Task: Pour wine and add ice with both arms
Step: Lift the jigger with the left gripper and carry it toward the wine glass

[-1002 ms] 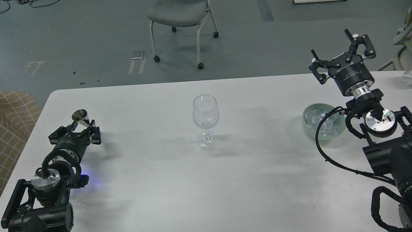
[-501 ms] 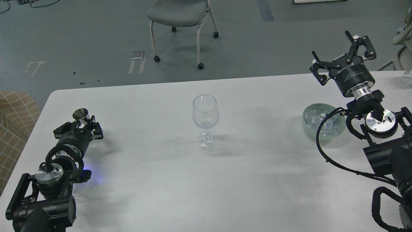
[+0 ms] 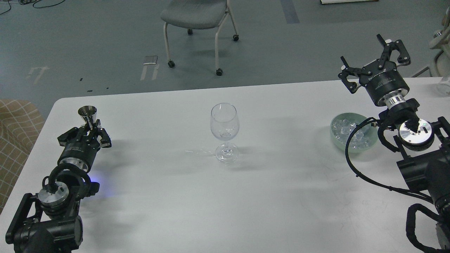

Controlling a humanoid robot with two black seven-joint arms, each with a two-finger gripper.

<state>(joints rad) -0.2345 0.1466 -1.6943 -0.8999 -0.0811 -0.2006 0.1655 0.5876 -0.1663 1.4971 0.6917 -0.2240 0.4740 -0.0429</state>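
At the far left a tan checked seat (image 3: 14, 140) sits beside the bench (image 3: 225, 196), whose rounded left corner lies just past it. My left arm (image 3: 59, 196) comes in along that left edge, low over the white top, and the left gripper (image 3: 86, 135) has its jaws clenched on the steel jigger (image 3: 88, 117), which stands upright with its cone mouth up, close to the bench's left edge. Between that and the wine glass (image 3: 225, 131) the surface is bare white with soft shadows. The wine glass stands upright mid-bench, well apart from both arms, a faint wet streak at its foot. Behind it, off the bench, a grey wheeled chair (image 3: 197, 21) stands on the grey floor (image 3: 88, 42), with tape marks to its left. Right of the glass comes another open stretch, then the pale green bowl (image 3: 336, 135) holding the ice (image 3: 346, 128), near the right side. My right arm (image 3: 415, 140) overlaps the bowl's right rim, its black cable looping in front. The right gripper (image 3: 374, 58) is raised above the bench's far edge, jaws released and spread, holding nothing.
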